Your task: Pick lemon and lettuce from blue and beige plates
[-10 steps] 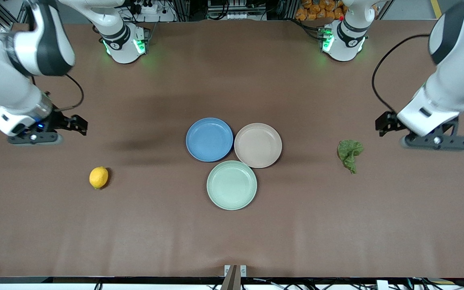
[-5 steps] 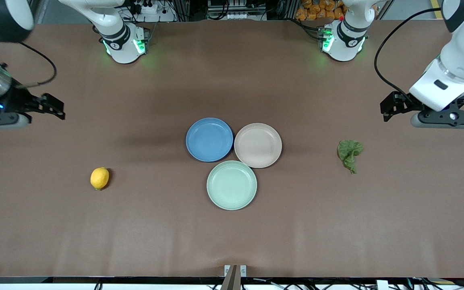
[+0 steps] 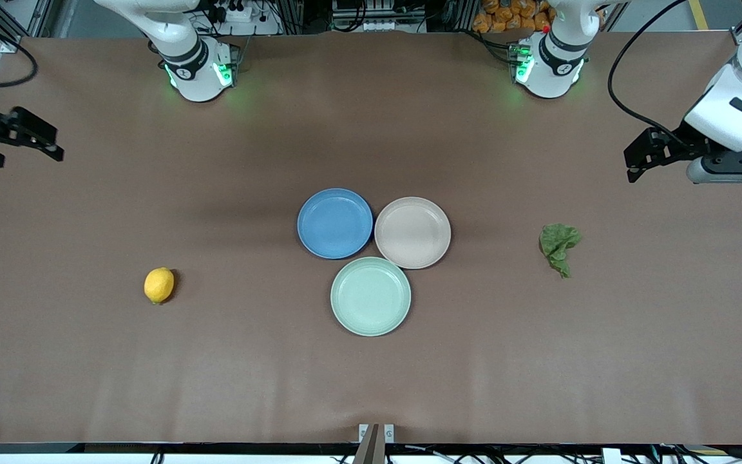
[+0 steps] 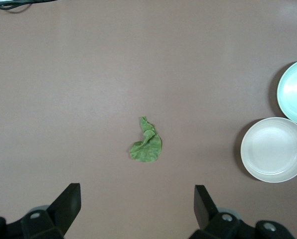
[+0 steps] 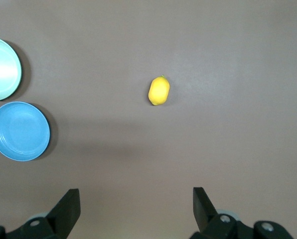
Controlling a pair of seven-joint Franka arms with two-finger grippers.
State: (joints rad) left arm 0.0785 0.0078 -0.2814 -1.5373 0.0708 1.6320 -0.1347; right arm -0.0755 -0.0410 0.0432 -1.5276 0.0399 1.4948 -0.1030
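The lemon point(image 3: 158, 285) lies on the bare table toward the right arm's end, and also shows in the right wrist view point(image 5: 159, 91). The lettuce point(image 3: 559, 245) lies on the table toward the left arm's end, and also shows in the left wrist view point(image 4: 146, 144). The blue plate point(image 3: 335, 223) and the beige plate point(image 3: 412, 232) sit side by side at the table's middle, both empty. My left gripper point(image 3: 632, 165) is open and empty, up over bare table near the left arm's end. My right gripper point(image 3: 55, 144) is open and empty, up over bare table near the right arm's end.
An empty mint-green plate point(image 3: 370, 296) touches both other plates, nearer the front camera. The left wrist view shows the beige plate point(image 4: 273, 149) and the mint plate point(image 4: 295, 92); the right wrist view shows the blue plate point(image 5: 20, 131) and the mint plate point(image 5: 3, 68).
Both arms have drawn outward toward their ends of the table and toward the bases, away from the lemon and the lettuce. The lemon, lettuce and plates have stayed put.
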